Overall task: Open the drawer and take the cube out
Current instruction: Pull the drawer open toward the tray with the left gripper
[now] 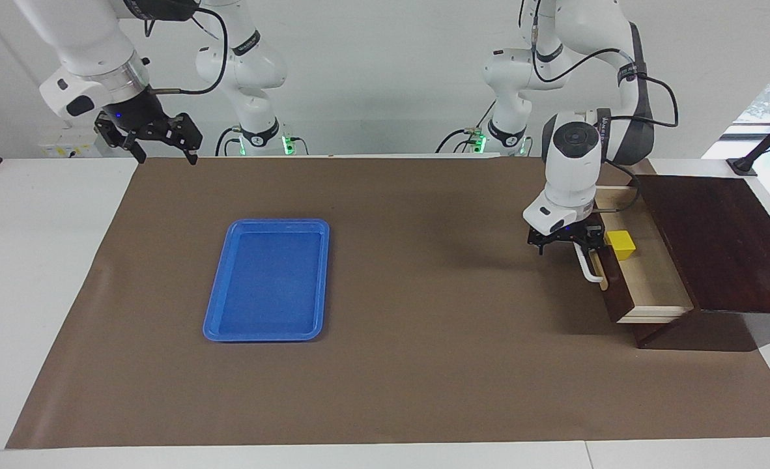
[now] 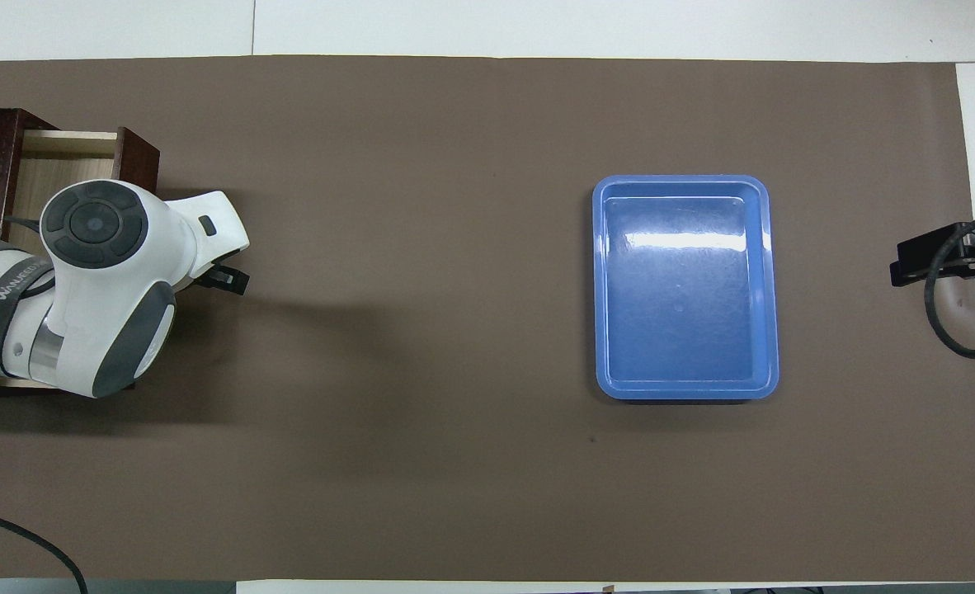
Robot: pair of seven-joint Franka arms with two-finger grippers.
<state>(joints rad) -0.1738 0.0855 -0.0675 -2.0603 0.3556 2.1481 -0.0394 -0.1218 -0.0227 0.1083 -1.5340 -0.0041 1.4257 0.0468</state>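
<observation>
Count: you have two arms, one drawer [image 1: 645, 286], one cube [image 1: 621, 244], one blue tray [image 1: 268, 280], one dark wooden box [image 1: 717, 241].
Drawer: you see it standing pulled out of the box at the left arm's end of the desk, pale interior exposed, white bar handle [image 1: 585, 266] on its dark front.
Cube: you find the small yellow cube inside the drawer, on its floor near the middle of its length; nothing grips it.
Left end effector [image 1: 566, 240]: you see it low at the drawer front, at the upper end of the handle; its fingers stand apart, and whether they touch the handle cannot be told.
Right end effector [image 1: 157, 140]: you see it raised over the edge of the mat at the right arm's end, fingers apart, holding nothing; this arm waits.
Tray: it lies flat on the mat toward the right arm's end, well apart from the drawer.
Surface: a brown mat [image 1: 391, 365] covers a white desk [image 1: 33, 260].
Room: a plain pale wall runs past the arm bases; a window shows at the left arm's end.
</observation>
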